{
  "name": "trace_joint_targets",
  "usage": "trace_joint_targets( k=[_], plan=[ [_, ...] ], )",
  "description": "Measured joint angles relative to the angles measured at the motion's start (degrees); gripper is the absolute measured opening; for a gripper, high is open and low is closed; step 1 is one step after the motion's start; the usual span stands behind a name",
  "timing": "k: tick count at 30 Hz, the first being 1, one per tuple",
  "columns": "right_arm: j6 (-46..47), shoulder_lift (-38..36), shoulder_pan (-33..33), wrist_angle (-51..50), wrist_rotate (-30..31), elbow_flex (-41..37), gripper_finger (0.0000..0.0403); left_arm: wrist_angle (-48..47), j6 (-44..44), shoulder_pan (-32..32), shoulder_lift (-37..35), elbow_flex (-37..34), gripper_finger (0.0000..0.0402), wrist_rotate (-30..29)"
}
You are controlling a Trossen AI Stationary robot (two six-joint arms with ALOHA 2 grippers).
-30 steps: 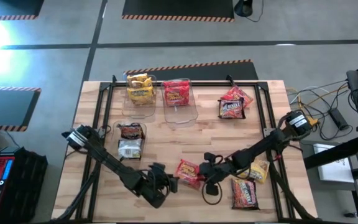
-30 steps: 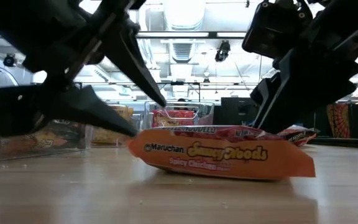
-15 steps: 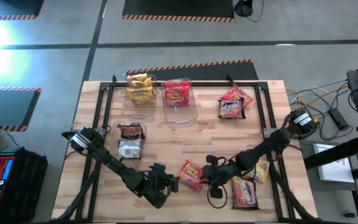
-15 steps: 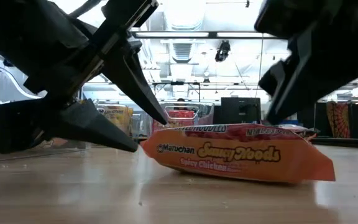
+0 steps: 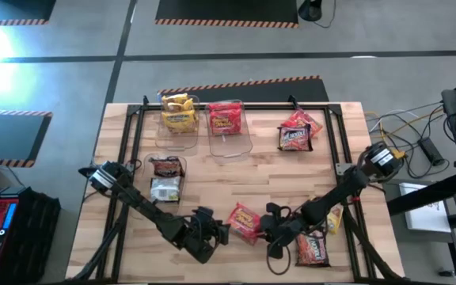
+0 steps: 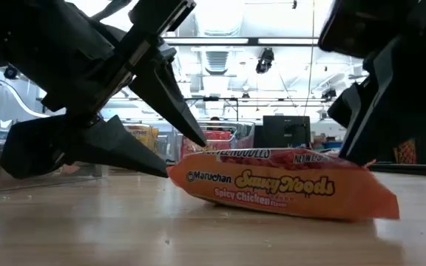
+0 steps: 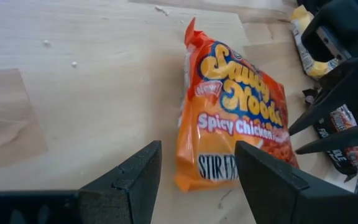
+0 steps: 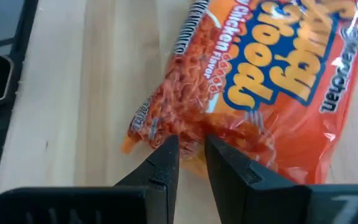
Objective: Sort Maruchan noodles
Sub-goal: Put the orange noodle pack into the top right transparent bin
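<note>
right gripper (image 8: 188, 155), jaws nearly shut on just the crimped edge of the spicy chicken packet (image 5: 244, 221), risked slipping off; left gripper (image 7: 194, 171) waited open alongside.

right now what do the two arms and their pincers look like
Both arms are dark, slim and jointed, each with a black-and-white cylindrical joint near its base. The left pincer and the right pincer each end in two matte black, wedge-shaped fingers tapering to narrow tips. No markings are readable.

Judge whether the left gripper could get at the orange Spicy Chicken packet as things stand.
Probably yes. The left gripper is open, with the orange packet just ahead on bare table. The right gripper is at the packet's other end, not in between.
</note>
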Motion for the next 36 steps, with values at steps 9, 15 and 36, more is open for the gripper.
trace_joint_targets(
  k=[9, 15, 36],
  plan=[
    [0.7, 3.7, 0.0, -0.3, 1.0, 0.3, 0.0068, 2.1, 3.6, 0.6, 0.0, 0.0, 0.0188, 0.0],
    [0.2, 3.8, 0.0, -1.0, 0.8, 0.3, 0.0068, 3.0, 8.4, 1.5, -0.5, 0.0, 0.0188, 0.2],
    [-2.8, 4.0, 0.0, -3.9, 2.9, 0.1, 0.0068, 15.3, 31.4, 5.5, -1.7, 0.0, 0.0188, 11.3]
  ],
)
